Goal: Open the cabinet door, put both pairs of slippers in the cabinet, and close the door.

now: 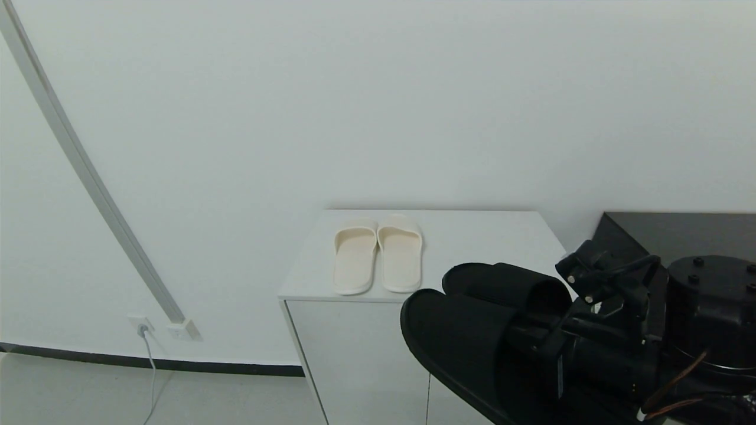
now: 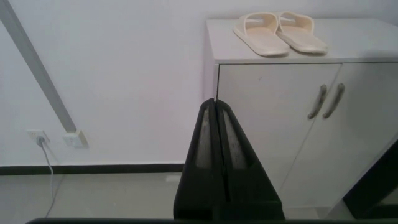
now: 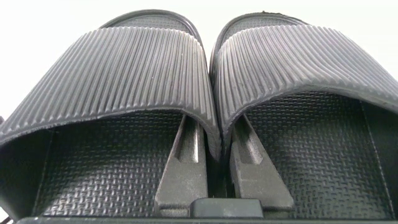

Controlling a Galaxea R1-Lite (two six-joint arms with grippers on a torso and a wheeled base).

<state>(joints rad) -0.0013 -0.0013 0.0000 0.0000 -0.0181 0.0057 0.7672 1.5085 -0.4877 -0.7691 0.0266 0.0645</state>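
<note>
Two shut cabinet doors (image 2: 273, 118), upright handles (image 2: 334, 101) at their centre seam, stand ahead of your empty left gripper (image 2: 215, 107), fingers pressed together; your right gripper (image 3: 214, 134) clamps the black slippers (image 1: 472, 319), and the cream pair (image 1: 378, 255) lies at the cabinet top's front edge.

Rubbery black slippers (image 3: 149, 68): matt, ribbed straps, textured soles; cream slippers (image 1: 400, 260) smooth; cabinet (image 1: 354, 354) matt.

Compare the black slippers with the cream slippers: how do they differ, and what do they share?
Colour: the black slippers are dark, the cream slippers pale. Place: the black pair is held up by the right gripper; the cream pair lies flat on top of the cabinet. Shared: each pair sits side by side, outside the cabinet.
</note>
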